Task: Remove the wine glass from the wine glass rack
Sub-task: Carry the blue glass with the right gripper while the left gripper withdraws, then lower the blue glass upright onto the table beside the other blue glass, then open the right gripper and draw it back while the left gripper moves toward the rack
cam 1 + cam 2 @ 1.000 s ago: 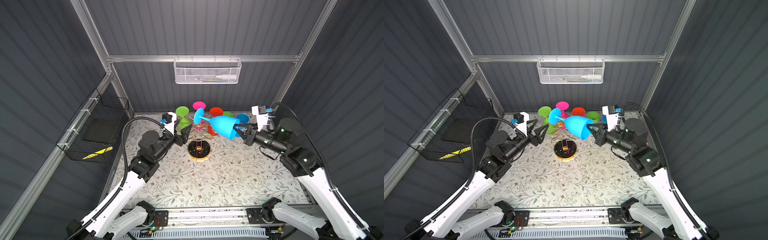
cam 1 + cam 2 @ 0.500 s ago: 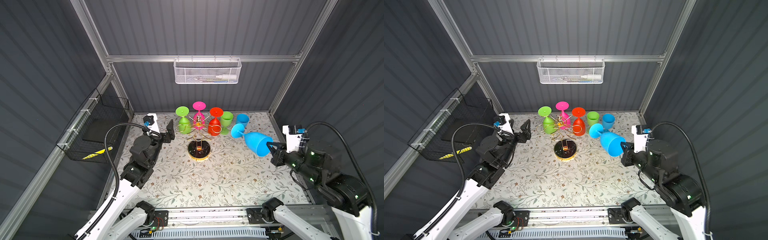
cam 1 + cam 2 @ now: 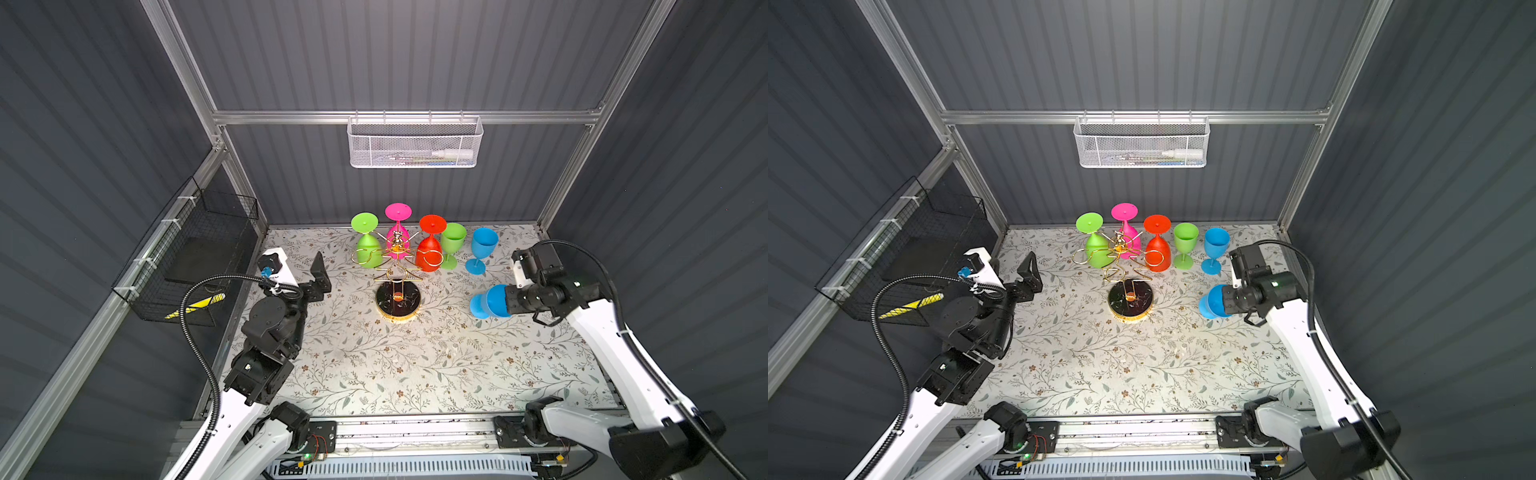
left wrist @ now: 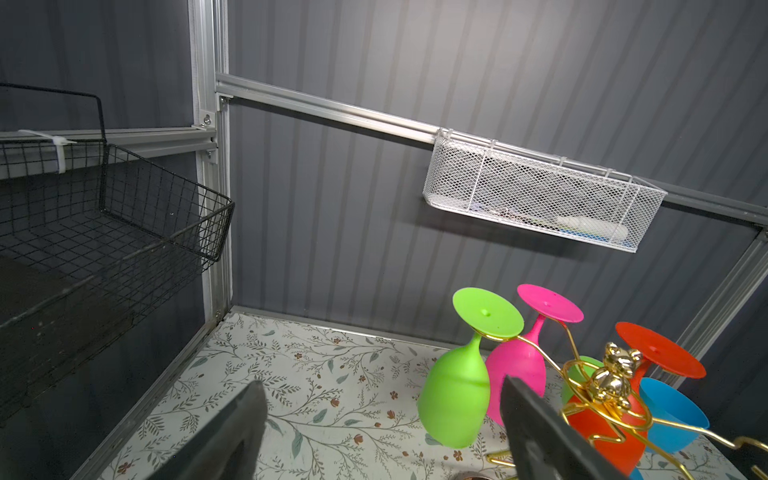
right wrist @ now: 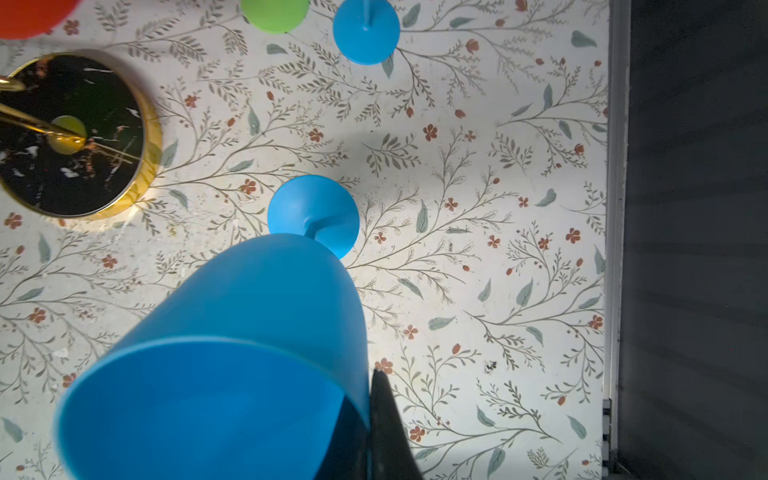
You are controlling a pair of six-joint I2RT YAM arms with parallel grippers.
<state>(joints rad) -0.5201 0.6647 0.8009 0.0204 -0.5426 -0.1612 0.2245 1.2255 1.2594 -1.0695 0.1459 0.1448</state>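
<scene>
Robotics laboratory test cell. Evidence: enclosure of grey ribbed wall panels point(image 3: 415, 62) on a bolted silver aluminium profile frame point(image 3: 291, 117); two white and black robot arms point(image 3: 602, 332) mounted at a front rail point(image 3: 415, 432) (exposed wiring point(image 3: 318, 446) visible); floral-patterned desk point(image 3: 415, 365); white mesh basket point(image 3: 415, 143) and black wire basket point(image 3: 199, 249) fixed to the frame.

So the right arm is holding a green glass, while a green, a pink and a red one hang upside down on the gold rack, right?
Not quite: the right gripper holds a blue glass, not a green one, as the right wrist view shows. The green glass, pink glass and red glass do hang upside down on the gold rack.
</scene>
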